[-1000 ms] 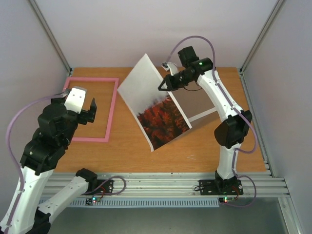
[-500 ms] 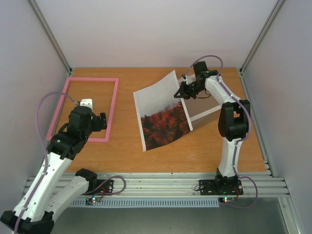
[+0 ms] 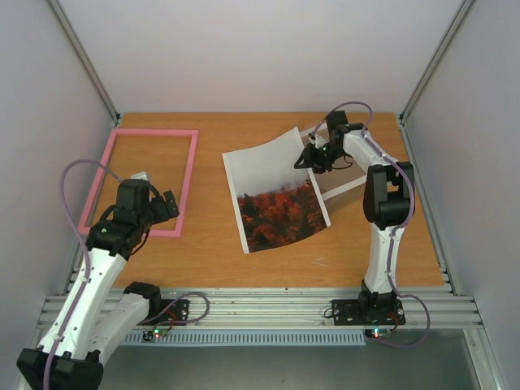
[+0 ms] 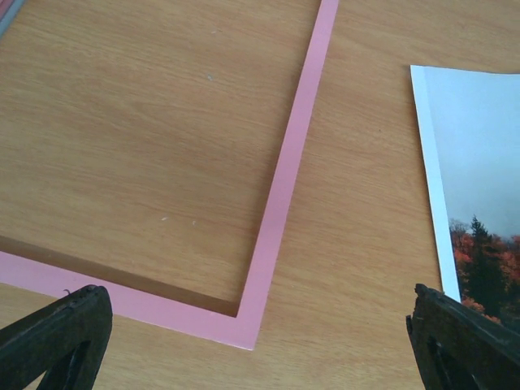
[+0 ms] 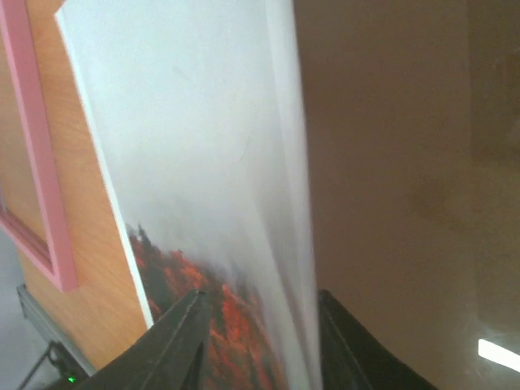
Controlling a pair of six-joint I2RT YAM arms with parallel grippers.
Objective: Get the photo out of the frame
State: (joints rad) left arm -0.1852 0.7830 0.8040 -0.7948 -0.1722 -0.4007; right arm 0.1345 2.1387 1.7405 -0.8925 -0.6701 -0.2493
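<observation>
Note the photo [image 3: 276, 191], upright a sec ago, now lies near-flat centre-right, clear of the pink frame [image 3: 188, 175] at left, so removal is approx. done; R gripper [image 3: 313, 156] at its right edge, can't tell if gripping; L gripper [image 4: 258, 301] wide open.

readable text: none | photo [image 3: 272, 191]: printed scene only, no writing | frame [image 3: 188, 183]: plain pink, no label
</observation>
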